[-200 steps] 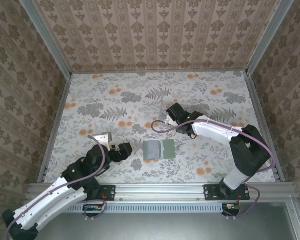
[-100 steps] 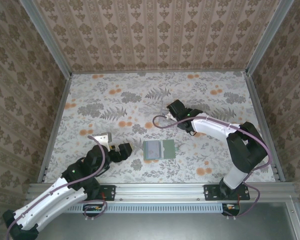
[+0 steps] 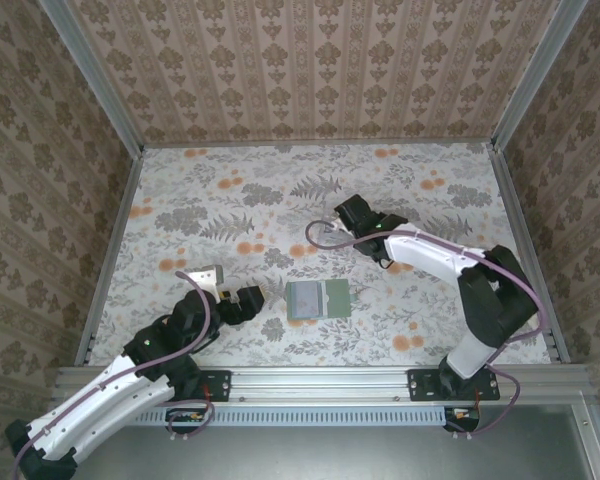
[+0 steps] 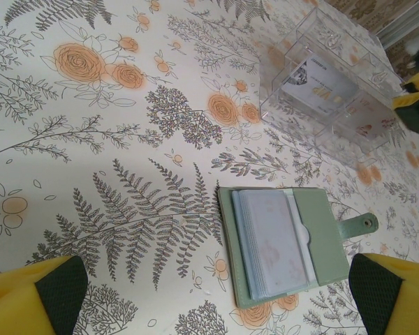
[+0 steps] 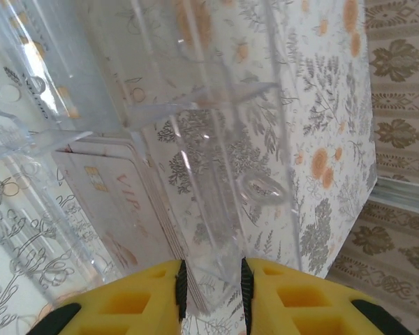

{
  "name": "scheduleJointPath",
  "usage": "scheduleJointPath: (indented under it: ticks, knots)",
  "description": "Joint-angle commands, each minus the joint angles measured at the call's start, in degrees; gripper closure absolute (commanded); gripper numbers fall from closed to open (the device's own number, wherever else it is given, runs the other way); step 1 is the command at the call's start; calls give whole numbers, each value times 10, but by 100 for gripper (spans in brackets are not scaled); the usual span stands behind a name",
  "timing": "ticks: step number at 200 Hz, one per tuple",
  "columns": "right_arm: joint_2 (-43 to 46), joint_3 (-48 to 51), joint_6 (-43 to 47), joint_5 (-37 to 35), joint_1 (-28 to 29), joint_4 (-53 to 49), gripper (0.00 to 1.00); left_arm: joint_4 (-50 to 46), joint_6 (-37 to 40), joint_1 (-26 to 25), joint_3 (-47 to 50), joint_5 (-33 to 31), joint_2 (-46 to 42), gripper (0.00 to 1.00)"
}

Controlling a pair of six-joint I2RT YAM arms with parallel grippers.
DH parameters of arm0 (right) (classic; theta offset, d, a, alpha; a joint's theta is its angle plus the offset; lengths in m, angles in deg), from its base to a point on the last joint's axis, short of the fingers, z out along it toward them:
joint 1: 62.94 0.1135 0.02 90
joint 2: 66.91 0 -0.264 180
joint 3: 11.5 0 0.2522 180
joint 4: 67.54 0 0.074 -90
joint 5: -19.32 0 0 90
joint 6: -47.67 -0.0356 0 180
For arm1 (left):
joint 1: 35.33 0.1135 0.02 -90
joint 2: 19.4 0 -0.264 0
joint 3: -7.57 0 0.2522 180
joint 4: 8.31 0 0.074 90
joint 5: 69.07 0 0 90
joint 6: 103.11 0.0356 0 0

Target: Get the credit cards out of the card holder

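Judging by the layout, the job was partway through. The holder (image 3: 318,299) lay open and flat on the table (image 3: 220,190), near the arm bases, snap tab sticking out to one side. At least one card (image 5: 112,202) sat in the clear tray (image 4: 349,49) beyond it. The holder's pale sleeves looked loaded, but I couldn't tell how many cards were inside.

Hands: left gripper (image 3: 252,296) sat just beside the holder with jaws fully apart, holding and touching nothing. In its wrist view the holder lay ahead, between the two fingers. The right gripper (image 5: 211,279) was at the tray, jaws part open above it, pinching nothing.

Next move, my read: right closes its jaws and goes to the holder. One gripper pins the cover while the other pinches a card's exposed edge and slides it out along the slot. Thin card in a tight sleeve, so the approach needs to be shallow or the holder drags along.
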Motion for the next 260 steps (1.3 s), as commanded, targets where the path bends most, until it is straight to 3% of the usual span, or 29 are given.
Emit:
scheduleJointPath:
  ticks: [1, 37, 78, 130, 143, 195, 222, 260]
  knots:
    - [74, 0, -72, 25, 14, -28, 69, 14, -3, 7, 0, 0, 13, 0]
    - [160, 13, -219, 157, 34, -72, 66, 59, -9, 8, -17, 20, 99, 2]
    - [223, 105, -368, 268, 68, -4, 66, 107, -14, 8, -67, 60, 244, 6]
    - [193, 175, -528, 335, 104, 32, 71, 162, -36, 5, -111, 109, 396, 30]
    - [180, 194, -550, 348, 107, 50, 76, 170, -42, 3, -119, 116, 424, 36]
    - [135, 246, -585, 357, 106, 110, 76, 187, -59, -6, -139, 136, 488, 53]
    - [99, 259, -599, 362, 107, 130, 77, 201, -58, -10, -148, 155, 515, 59]
    - [88, 277, -619, 394, 106, 172, 78, 211, -49, -18, -163, 171, 556, 59]
